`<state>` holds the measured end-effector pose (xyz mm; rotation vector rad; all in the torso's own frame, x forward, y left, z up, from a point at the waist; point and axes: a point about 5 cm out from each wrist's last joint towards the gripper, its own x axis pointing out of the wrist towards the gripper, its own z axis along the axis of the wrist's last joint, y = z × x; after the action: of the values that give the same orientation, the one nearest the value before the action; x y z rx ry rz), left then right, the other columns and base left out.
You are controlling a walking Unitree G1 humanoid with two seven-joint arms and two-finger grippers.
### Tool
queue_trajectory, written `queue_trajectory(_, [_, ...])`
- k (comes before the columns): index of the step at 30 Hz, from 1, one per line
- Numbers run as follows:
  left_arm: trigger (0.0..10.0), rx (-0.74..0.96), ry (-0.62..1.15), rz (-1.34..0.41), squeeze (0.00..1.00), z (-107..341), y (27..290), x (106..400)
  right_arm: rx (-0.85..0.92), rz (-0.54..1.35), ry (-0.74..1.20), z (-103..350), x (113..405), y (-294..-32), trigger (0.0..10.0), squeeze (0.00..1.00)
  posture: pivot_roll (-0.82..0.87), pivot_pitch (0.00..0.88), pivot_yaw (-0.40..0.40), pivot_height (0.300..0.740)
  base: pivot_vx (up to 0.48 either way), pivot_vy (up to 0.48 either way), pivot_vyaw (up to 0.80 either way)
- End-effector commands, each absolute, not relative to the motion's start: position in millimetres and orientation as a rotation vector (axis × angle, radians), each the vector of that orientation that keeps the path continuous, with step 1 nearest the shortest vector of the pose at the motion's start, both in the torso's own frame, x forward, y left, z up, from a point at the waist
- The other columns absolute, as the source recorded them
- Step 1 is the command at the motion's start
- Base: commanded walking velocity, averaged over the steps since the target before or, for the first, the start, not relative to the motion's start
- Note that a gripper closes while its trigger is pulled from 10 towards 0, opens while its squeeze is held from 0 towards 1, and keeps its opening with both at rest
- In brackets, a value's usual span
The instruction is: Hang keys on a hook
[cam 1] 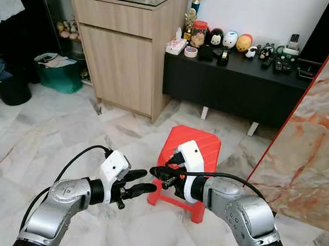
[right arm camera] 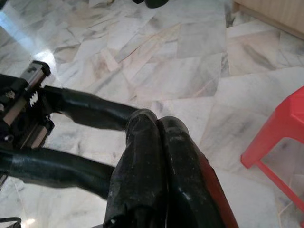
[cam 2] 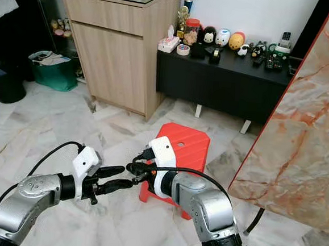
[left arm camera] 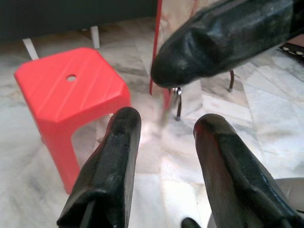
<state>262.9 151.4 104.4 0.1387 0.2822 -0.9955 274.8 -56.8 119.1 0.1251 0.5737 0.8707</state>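
My right gripper is shut, held low over the marble floor in front of a red stool. A small metal key ring hangs just under its closed tips; the keys themselves are blurred. My left gripper is open and points at the right one. Its two black fingers reach to either side of the right gripper's tips, very close but apart. In the left wrist view the ring hangs just beyond the gap between the left fingers.
A wooden cabinet stands at the back left, with a low black console carrying toys and remotes beside it. A marble slab leans at the right. A green bag and a dark bin sit far left.
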Motion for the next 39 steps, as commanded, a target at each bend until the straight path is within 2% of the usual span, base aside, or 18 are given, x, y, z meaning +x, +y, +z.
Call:
queue_trajectory(1, [10.0,0.142,0.278,-1.021,0.0,107,148,261,0.112,0.88,0.561,123,278,-56,10.0,0.0,0.04,0.0,-0.063,0.736,0.0,0.0,0.0])
queue_trajectory(34, [10.0,0.124,0.232,-0.966,0.0,110,142,278,0.111,0.91,0.558,124,278,-52,10.0,0.0,0.04,0.0,-0.068,0.736,0.0,0.0,0.0])
queue_trajectory(35, [8.9,0.121,0.231,-0.962,0.0,110,142,278,0.112,0.91,0.558,124,278,-52,10.0,0.0,0.04,0.0,-0.068,0.736,0.0,0.0,0.0])
queue_trajectory(36, [7.2,0.12,0.229,-0.959,0.0,110,142,278,0.112,0.91,0.558,124,278,-52,10.0,0.0,0.04,0.0,-0.068,0.736,0.0,0.0,0.0])
queue_trajectory(37, [7.2,0.12,0.228,-0.957,0.0,110,142,279,0.112,0.91,0.558,124,278,-52,10.0,0.0,0.04,0.0,-0.068,0.736,0.0,0.0,0.0])
queue_trajectory(38, [0.9,0.119,0.227,-0.956,0.0,110,142,279,0.112,0.91,0.558,124,278,-52,10.0,0.0,0.04,0.0,-0.069,0.736,0.0,0.0,0.0])
queue_trajectory(39, [0.0,0.118,0.227,-0.956,0.0,109,142,279,0.113,0.91,0.557,124,278,-52,10.0,0.0,0.04,0.0,-0.069,0.736,0.0,0.0,0.0])
